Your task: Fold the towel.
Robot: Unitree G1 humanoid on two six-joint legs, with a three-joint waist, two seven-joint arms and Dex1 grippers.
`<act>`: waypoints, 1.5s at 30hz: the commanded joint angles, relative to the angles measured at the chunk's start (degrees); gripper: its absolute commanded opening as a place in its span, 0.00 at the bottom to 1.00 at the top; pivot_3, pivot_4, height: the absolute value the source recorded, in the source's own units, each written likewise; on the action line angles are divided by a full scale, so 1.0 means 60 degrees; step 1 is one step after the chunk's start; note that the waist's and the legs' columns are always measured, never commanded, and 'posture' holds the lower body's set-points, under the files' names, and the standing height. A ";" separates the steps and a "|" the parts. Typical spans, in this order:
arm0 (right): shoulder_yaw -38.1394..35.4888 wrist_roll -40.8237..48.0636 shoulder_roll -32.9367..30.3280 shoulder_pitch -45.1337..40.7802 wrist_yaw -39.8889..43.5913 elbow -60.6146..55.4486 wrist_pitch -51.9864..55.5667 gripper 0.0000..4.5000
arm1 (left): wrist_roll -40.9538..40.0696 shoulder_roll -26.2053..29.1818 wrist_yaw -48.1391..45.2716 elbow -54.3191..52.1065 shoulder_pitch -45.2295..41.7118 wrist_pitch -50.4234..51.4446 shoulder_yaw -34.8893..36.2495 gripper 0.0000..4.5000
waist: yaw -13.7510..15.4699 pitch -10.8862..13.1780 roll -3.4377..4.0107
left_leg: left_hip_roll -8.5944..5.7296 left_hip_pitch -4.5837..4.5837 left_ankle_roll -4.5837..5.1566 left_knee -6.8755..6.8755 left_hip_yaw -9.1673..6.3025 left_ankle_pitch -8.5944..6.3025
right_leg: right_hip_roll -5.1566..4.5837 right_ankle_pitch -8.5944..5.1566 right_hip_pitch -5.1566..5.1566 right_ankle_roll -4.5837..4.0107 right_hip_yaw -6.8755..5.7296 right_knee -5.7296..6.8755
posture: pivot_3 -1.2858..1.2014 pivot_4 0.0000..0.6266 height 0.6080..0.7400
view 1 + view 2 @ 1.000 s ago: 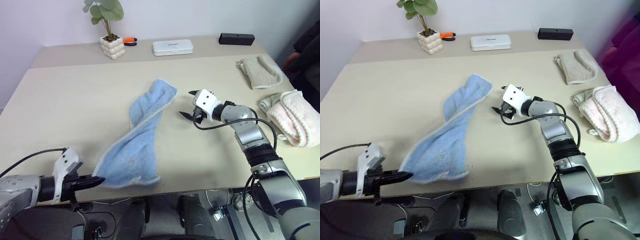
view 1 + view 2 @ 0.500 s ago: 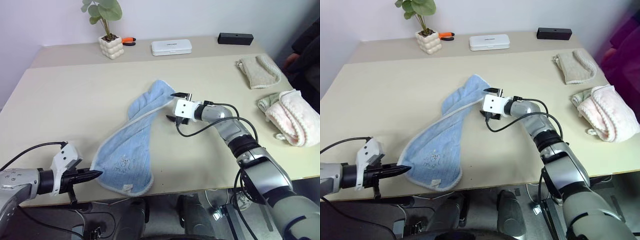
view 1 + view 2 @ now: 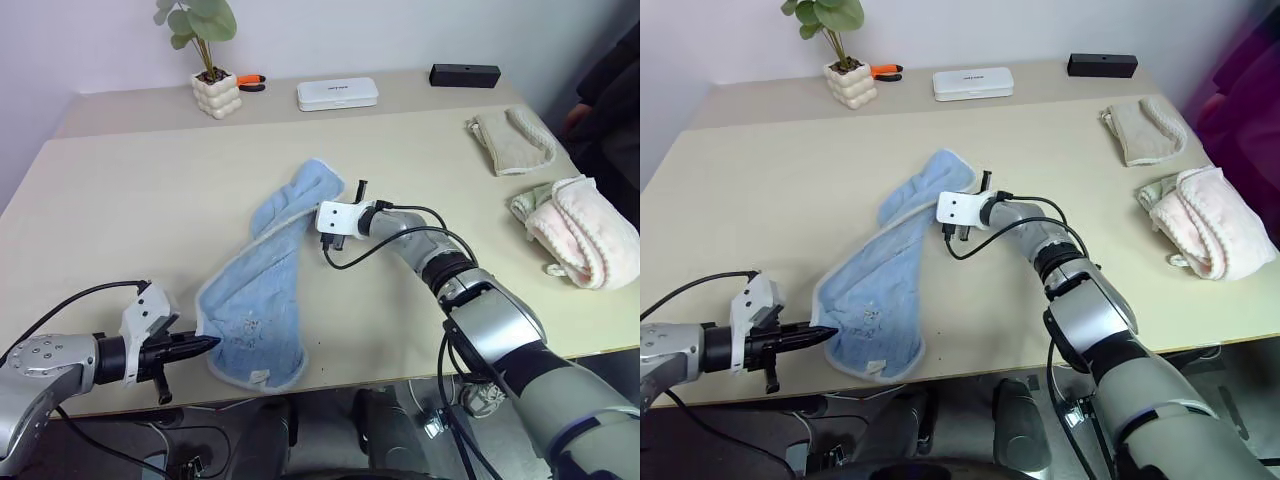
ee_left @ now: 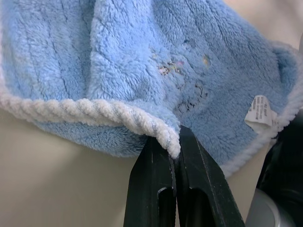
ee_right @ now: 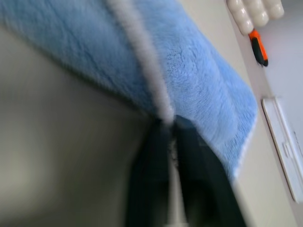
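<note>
The towel [image 3: 270, 270], light blue with a whitish corded edge, lies stretched in a long rumpled band across the middle of the desk [image 3: 130, 190], running from a far end near the desk's centre down toward the near edge on the robot's left. Its near end spreads wider and shows a faint dark mark and a small white label [image 4: 257, 109] at the hem.

The left gripper [image 3: 205, 343] is at the towel's near-left corner, its two black fingers [image 4: 154, 184] pressed together with the corded hem pinched between their tips. The right gripper [image 3: 322, 222] sits at the edge of the towel's far end, on the side toward the robot's right; in the right wrist view its fingers [image 5: 151, 175] are closed together on the whitish edging there.

Well apart from the blue towel, toward the right edge of the desk, lie a beige ribbed towel [image 3: 512, 142] and, nearer, a pale pink fluffy towel [image 3: 578, 232]. Along the far side stand a small potted plant [image 3: 212, 72] in a white bobbled pot, an orange-handled tool [image 3: 252, 83] just beside it, a flat white case [image 3: 337, 93] and a black box [image 3: 464, 74].
</note>
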 commanded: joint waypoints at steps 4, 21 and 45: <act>-0.0172 0.0045 -0.0221 -0.0291 -0.0230 -0.0215 -0.0413 0.01 | 0.0212 -0.0164 0.0233 -0.0235 -0.0043 -0.0263 0.0140 0.00 | 0.0006 0.0000 0.0001 | -0.0001 0.0000 0.0000 0.0002 0.0000 0.0000 | 0.0000 0.0000 0.0000 0.0000 0.0001 0.0003 | 0.52 0.24 1.00; -0.2416 0.3983 -0.5166 0.3473 0.5016 -0.9985 0.3186 0.01 | 0.2582 -0.1667 0.2890 0.4638 -0.7261 -0.4049 0.0154 0.00 | 0.0086 -0.0005 -0.0009 | -0.0009 -0.0026 -0.0022 0.0011 0.0007 0.0012 | 0.0008 0.0012 -0.0007 -0.0008 -0.0024 -0.0013 | 0.52 0.24 1.00; -0.2041 0.3825 -0.6187 0.7166 0.6029 -1.3055 0.6108 0.86 | 0.2302 -0.1968 0.1898 0.2895 -0.4964 -0.3148 -0.0455 0.00 | 0.0335 -0.0005 -0.0010 | 0.0011 -0.0024 0.0026 0.0077 0.0021 -0.0021 | -0.0003 0.0021 0.0034 0.0018 -0.0021 -0.0049 | 0.52 0.24 1.00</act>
